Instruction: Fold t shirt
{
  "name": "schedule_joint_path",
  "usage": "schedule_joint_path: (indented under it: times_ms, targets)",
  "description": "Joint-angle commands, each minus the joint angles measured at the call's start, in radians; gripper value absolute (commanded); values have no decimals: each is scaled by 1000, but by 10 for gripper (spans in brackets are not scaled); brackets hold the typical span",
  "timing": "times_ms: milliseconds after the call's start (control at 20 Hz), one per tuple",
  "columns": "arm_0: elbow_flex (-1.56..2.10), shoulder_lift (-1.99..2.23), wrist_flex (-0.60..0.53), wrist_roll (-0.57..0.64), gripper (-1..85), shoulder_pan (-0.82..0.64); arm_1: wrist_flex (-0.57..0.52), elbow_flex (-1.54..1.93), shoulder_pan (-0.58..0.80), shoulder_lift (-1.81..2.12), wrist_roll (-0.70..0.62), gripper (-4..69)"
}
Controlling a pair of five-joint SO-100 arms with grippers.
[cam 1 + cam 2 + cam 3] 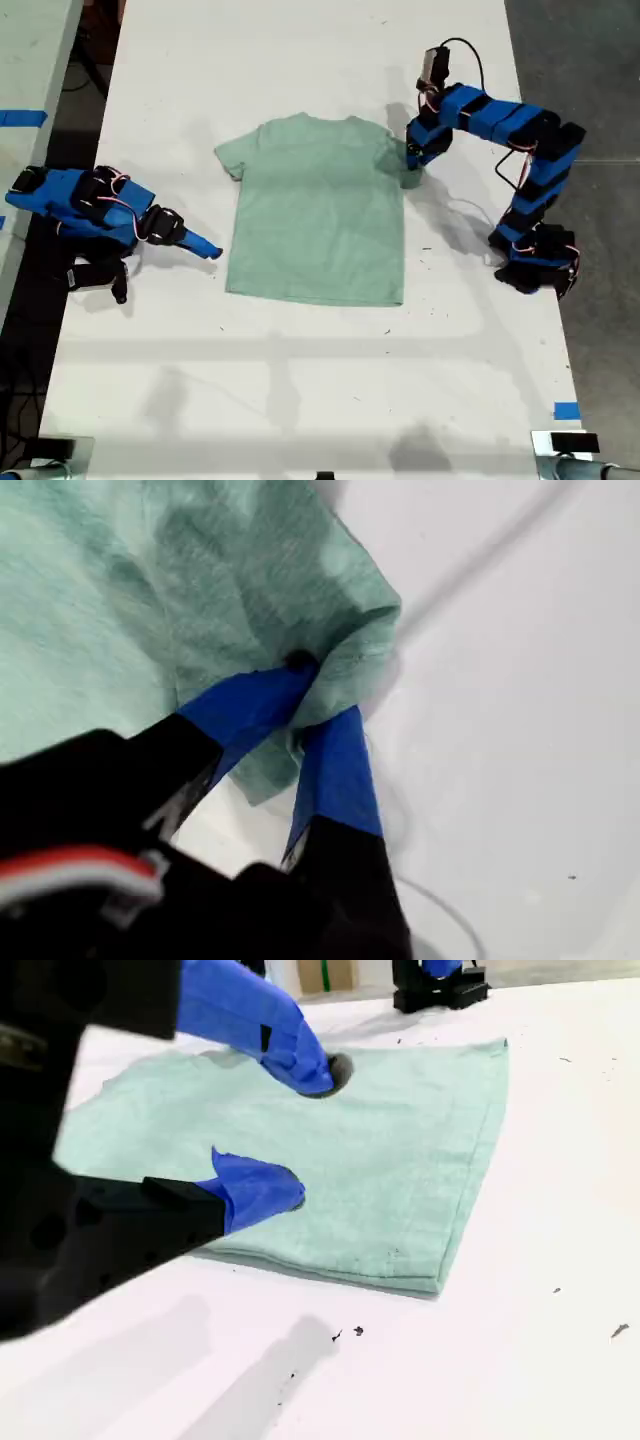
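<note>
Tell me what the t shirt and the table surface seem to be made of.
The t shirt looks like soft knit cloth, matte pale mint: it bunches into folds where my first tool pinches the sleeve. The table looks hard, smooth and white, slightly glossy, probably laminate or painted board; it carries soft shadows and small dark specks.

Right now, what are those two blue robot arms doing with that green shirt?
I'm folding the t shirt, which lies flat on the white table. My first gripper, at the exterior view's right, has its jaws pinched on a sleeve. My second gripper waits open beside the shirt's other edge, touching nothing. No fold is made yet.
</note>
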Motion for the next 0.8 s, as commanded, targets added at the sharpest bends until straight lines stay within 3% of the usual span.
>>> schedule_joint_path:
  times_ms: [0, 200, 400, 450, 500, 550, 750]
  targets:
    - [6, 3, -21, 9, 149, 11, 153, -161, -29, 67, 26, -2]
    - [6, 3, -21, 9, 149, 11, 160, -396, -253, 147, -6, -4]
    - [6, 3, -21, 9, 149, 11, -41, -379, -460, 63, -41, 0]
    - [6, 3, -21, 9, 149, 11, -77, -396, -489, 6, -46, 110]
    - [6, 3, -21, 9, 149, 11, -83, -437, -511, -60, -58, 289]
    - [6, 3, -21, 9, 149, 11, -58, -499, -520, -124, -77, 361]
    - [6, 3, -21, 9, 149, 11, 152, -632, -445, -91, -58, 224]
